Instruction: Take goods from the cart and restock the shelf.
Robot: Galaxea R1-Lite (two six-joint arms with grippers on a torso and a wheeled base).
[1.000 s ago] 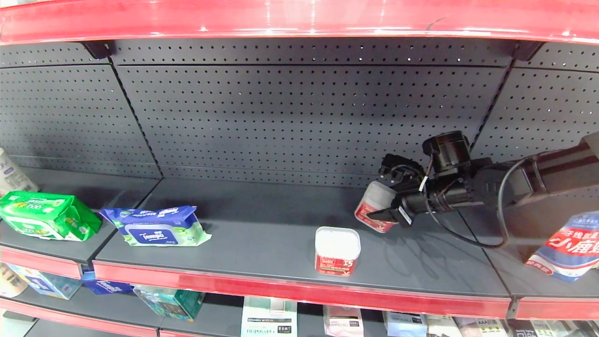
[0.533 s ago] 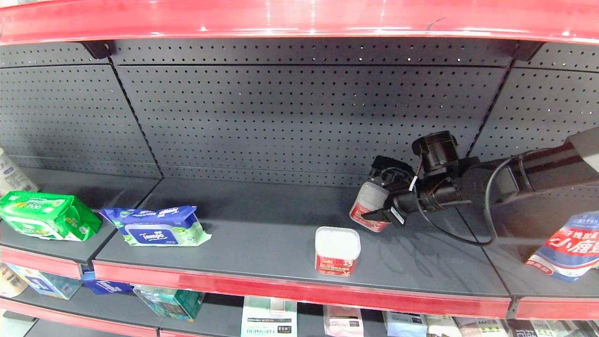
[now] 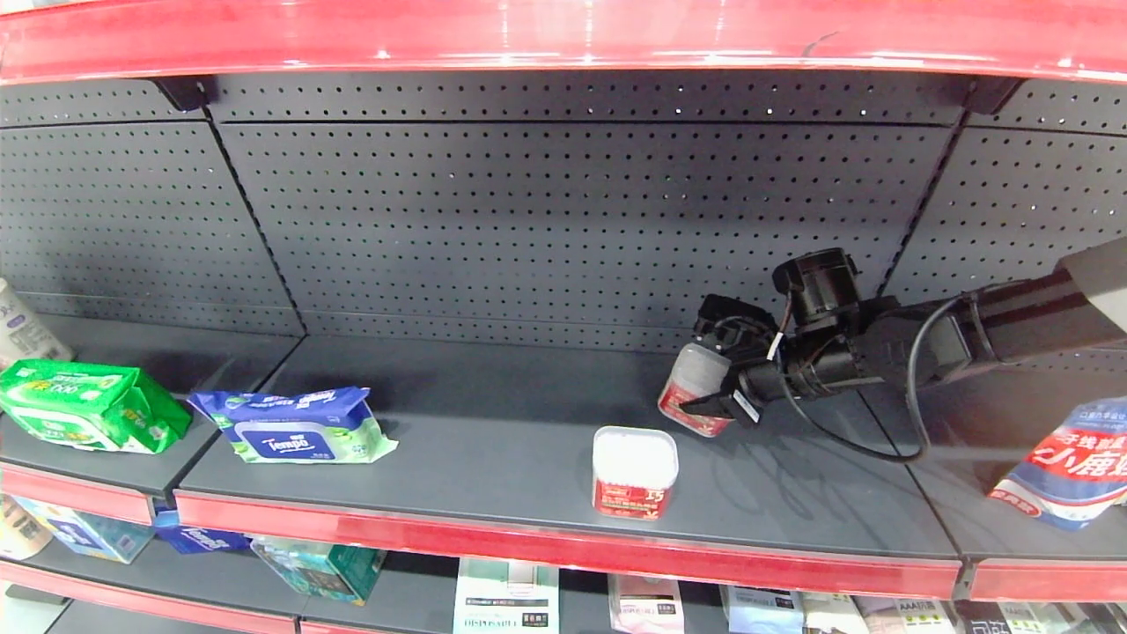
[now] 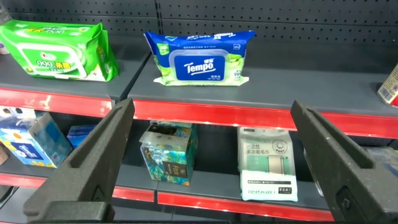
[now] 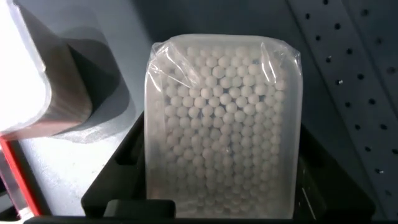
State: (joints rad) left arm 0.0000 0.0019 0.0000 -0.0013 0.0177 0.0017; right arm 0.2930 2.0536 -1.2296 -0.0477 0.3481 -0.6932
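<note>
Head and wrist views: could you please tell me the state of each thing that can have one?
right tool, shut on the held swab box.
held swab box, tilted.
left tool, open, empty.
standing swab box, upright, lid on.
blue wipes pack, lying flat, flap shut.
green wipes pack, lying flat, flap shut.

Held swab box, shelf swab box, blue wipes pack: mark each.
held swab box (image 5: 224, 124), right wrist view, clear top face.
shelf swab box (image 3: 635, 456), head view, white top.
blue wipes pack (image 4: 201, 64), left wrist view, front label.
</note>
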